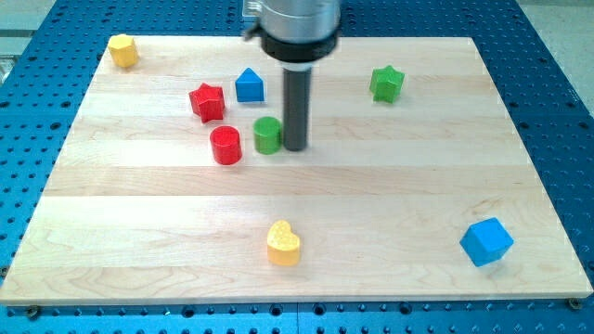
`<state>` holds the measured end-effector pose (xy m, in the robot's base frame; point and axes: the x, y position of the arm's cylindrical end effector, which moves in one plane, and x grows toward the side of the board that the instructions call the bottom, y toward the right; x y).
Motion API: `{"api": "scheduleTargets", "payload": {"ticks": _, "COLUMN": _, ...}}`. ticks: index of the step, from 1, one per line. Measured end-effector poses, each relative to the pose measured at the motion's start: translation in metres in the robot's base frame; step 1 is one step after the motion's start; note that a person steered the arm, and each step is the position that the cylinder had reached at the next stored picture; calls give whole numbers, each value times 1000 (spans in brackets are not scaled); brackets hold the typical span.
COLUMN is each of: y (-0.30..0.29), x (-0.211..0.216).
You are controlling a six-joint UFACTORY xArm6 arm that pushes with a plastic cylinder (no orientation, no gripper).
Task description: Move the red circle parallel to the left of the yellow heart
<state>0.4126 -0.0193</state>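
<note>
Rod and tip (295, 147) stand just right of the green cylinder (267, 135), touching or nearly so; it has no jaws, so it holds nothing and only pushes. Left of the green one sits the red circle (225, 146), near the board's upper middle. The yellow heart (284, 243) lies well below, toward the view's bottom. My guess: the tip must get above the red circle to drive it down.
</note>
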Motion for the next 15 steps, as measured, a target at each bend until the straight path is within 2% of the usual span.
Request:
{"api": "scheduleTargets", "payload": {"ticks": 1, "y": -39, "x": -7}}
{"api": "scheduleTargets", "payload": {"ticks": 2, "y": -43, "x": -3}}
{"api": "scheduleTargets", "payload": {"ticks": 3, "y": -86, "x": 10}}
{"api": "scheduleTargets", "payload": {"ticks": 4, "y": -153, "x": 32}}
{"api": "scheduleTargets", "payload": {"ticks": 5, "y": -147, "x": 56}}
{"api": "scheduleTargets", "payload": {"ticks": 7, "y": -34, "x": 55}}
{"api": "scheduleTargets", "payload": {"ticks": 8, "y": -70, "x": 61}}
{"api": "scheduleTargets", "payload": {"ticks": 9, "y": -132, "x": 84}}
{"api": "scheduleTargets", "payload": {"ticks": 10, "y": -122, "x": 99}}
{"api": "scheduleTargets", "payload": {"ticks": 11, "y": -87, "x": 99}}
{"api": "scheduleTargets", "payload": {"ticks": 12, "y": -90, "x": 99}}
{"api": "scheduleTargets", "payload": {"ticks": 13, "y": -142, "x": 105}}
{"api": "scheduleTargets", "payload": {"ticks": 14, "y": -180, "x": 129}}
{"api": "scheduleTargets", "payload": {"ticks": 15, "y": -180, "x": 142}}
